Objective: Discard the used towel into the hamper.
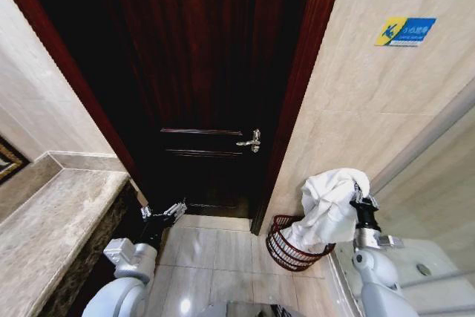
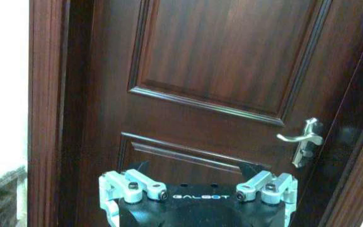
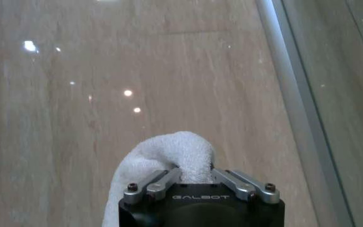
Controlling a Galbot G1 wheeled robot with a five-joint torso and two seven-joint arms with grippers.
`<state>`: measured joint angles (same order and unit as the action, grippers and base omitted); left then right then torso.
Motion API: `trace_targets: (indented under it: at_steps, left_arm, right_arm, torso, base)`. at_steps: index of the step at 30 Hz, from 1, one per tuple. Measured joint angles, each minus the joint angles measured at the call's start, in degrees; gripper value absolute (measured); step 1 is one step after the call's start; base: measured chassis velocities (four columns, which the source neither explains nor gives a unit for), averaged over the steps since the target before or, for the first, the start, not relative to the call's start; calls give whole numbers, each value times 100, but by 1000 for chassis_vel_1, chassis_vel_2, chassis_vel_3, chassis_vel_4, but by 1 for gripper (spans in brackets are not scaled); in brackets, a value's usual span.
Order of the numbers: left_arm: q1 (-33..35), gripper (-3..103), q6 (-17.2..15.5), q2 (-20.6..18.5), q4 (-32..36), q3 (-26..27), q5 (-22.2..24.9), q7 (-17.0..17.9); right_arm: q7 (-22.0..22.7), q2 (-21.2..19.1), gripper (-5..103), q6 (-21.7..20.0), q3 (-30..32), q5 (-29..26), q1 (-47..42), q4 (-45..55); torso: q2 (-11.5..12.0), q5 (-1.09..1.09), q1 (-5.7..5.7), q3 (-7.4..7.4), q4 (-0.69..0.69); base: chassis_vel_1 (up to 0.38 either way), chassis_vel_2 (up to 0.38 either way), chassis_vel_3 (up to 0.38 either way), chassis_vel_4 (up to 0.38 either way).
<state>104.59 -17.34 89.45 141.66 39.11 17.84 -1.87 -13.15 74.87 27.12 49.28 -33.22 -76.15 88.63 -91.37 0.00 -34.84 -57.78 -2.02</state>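
The used towel (image 1: pixel 329 209) is held up in the right gripper (image 1: pixel 361 200), bunched and hanging down toward the hamper (image 1: pixel 291 246), whose rim is partly covered by its lower folds. It is judged that the towel is carried high so that the loose cloth can be lowered into the open top rather than caught on the wire rim. The hamper stands on the tiled floor (image 1: pixel 215 257) against the marble wall (image 1: pixel 356 102), just beside the dark wooden door (image 1: pixel 208 72).

In the right wrist view the right gripper's fingers (image 3: pixel 159 182) are seen clenched on the towel (image 3: pixel 168 156), which bulges out between them.

The left gripper (image 1: pixel 163 214) is held low before the door, near the stone bench (image 1: pixel 52 220); its fingers (image 2: pixel 134 184) are spread wide with nothing held or touched, the arm being idle.
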Motion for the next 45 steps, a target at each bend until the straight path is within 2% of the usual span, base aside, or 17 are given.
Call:
trace_targets:
  at_steps: [14, 24, 37, 45]
  left_arm:
    - [0, 97, 0, 0, 0, 0, 0, 0]
    - [0, 97, 0, 0, 0, 0, 0, 0]
    - [0, 97, 0, 0, 0, 0, 0, 0]
    - [0, 97, 0, 0, 0, 0, 0, 0]
  right_arm:
    - [-109, -9, 7, 509, -440, 2, 287, -1362]
    - [-154, -82, 7, 710, -621, -119, 458, -2045]
    - [-63, -28, 7, 755, -886, 49, 768, -2810]
    - [-29, -16, 7, 642, -1110, 19, 996, -3142]
  torso:
    - [0, 1, 0, 0, 0]
    - [0, -1, 0, 0, 0]
    - [0, 2, 0, 0, 0]
    - [0, -1, 0, 0, 0]
  base:
    - [0, 0, 0, 0]
    - [0, 0, 0, 0]
    - [0, 0, 0, 0]
    - [0, 0, 0, 0]
